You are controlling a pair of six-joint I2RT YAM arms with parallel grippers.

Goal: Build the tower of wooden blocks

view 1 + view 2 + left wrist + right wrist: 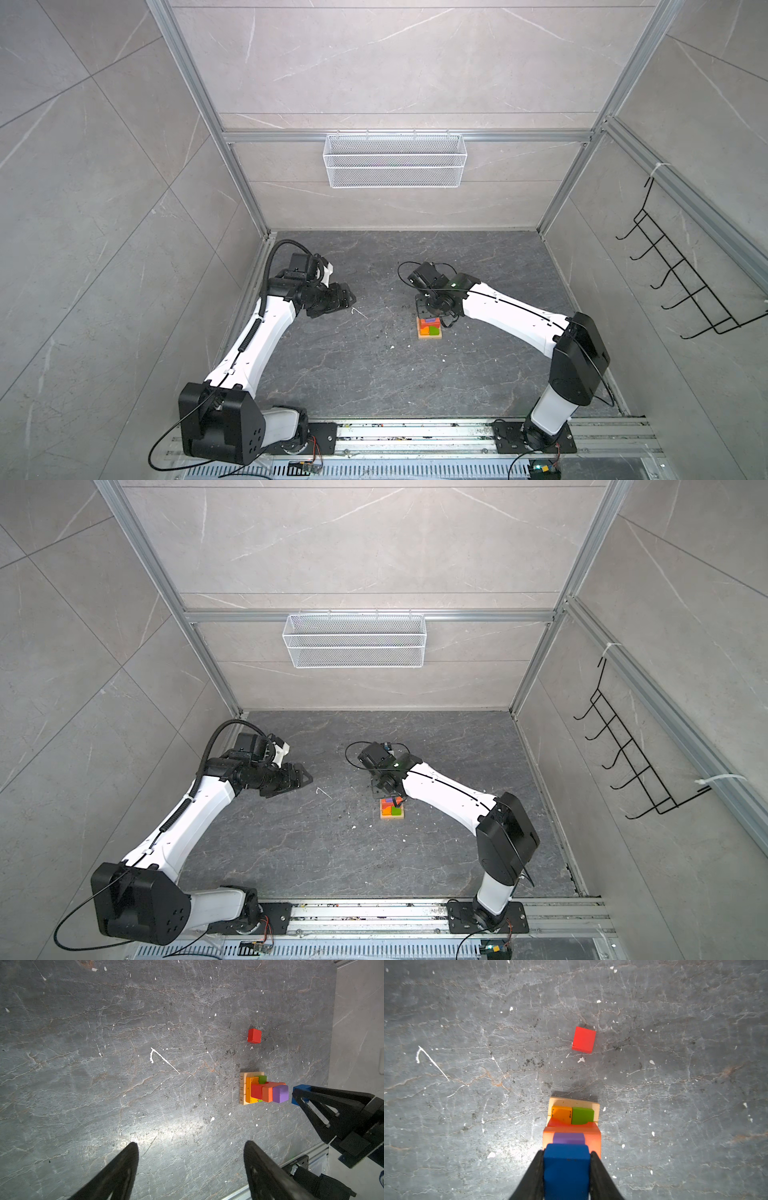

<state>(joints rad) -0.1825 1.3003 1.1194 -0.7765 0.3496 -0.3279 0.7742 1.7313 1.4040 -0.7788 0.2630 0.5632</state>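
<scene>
Shows right gripper (566,1152) clenched on opposite faces of seemingly light, rigid blue cube (566,1169) above tower (572,1135); left gripper (191,1143) spread, empty.

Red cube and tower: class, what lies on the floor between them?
Only bare floor separates the red cube and the tower, shown in the right wrist view.

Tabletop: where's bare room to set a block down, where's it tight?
Free: the wide stretch of table between the open left gripper and the tower, and the near strip before the rail. Tight: at the tower, where the right gripper holds the blue cube above it, red cube loose nearby.
</scene>
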